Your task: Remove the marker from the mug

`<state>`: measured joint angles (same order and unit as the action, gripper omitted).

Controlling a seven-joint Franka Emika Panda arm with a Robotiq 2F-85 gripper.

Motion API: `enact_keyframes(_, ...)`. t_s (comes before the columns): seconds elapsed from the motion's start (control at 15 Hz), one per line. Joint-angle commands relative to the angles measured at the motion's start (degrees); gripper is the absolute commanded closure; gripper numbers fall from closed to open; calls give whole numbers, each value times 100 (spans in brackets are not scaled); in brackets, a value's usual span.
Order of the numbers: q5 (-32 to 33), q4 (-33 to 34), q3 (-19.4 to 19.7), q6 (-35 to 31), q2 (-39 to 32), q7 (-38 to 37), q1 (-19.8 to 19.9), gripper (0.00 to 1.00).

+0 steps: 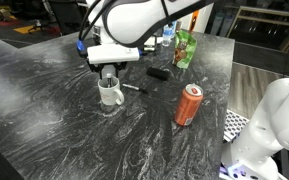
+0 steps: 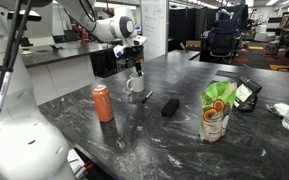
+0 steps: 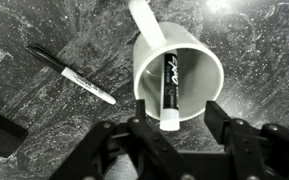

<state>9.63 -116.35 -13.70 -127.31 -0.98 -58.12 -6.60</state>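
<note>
The white mug [image 3: 210, 72] stands upright on the dark marbled table, and shows in both exterior views [image 1: 110, 95] [image 2: 135, 86]. The marker [image 3: 171, 82], dark with a paler tip, leans inside it, with its tip over the rim on the side nearest me. My gripper [image 3: 182, 130] is open and empty just above the mug, its fingers either side of the marker's tip without touching it. It hangs straight over the mug in both exterior views [image 1: 109, 72] [image 2: 136, 66].
A small black pen with a white end [image 3: 72, 75] lies beside the mug. A chunky black block [image 1: 157, 74] [image 2: 170, 106], an orange-red can [image 1: 188, 104] [image 2: 103, 102] and a green snack bag [image 1: 186, 48] [image 2: 217, 110] stand farther off.
</note>
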Motion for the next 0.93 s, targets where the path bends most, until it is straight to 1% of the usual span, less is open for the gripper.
enact_keyframes(0.0, 84, 449, 147, 235, -411, -47, -203, 39)
enact_keyframes(0.07, 90, 483, 175, 234, -472, -59, -233, 42)
enact_keyframes(0.2, 62, 514, 231, 212, -550, -64, -290, 54)
enact_keyframes(0.27, 61, 531, 259, 215, -571, -87, -316, 53)
enact_keyframes(0.33, 59, 548, 281, 218, -562, -121, -341, 64)
enact_keyframes(0.4, 66, 535, 299, 209, -550, -154, -359, 66)
enact_keyframes(0.47, 65, 505, 313, 200, -522, -191, -379, 64)
enact_keyframes(0.53, 71, 475, 323, 180, -494, -244, -394, 69)
enact_keyframes(0.6, 71, 443, 330, 167, -470, -309, -404, 65)
enact_keyframes(0.67, 70, 417, 335, 147, -451, -350, -414, 66)
enact_keyframes(0.8, 51, 338, 351, 92, -406, -426, -426, 73)
enact_keyframes(0.87, 47, 304, 354, 62, -382, -459, -428, 82)
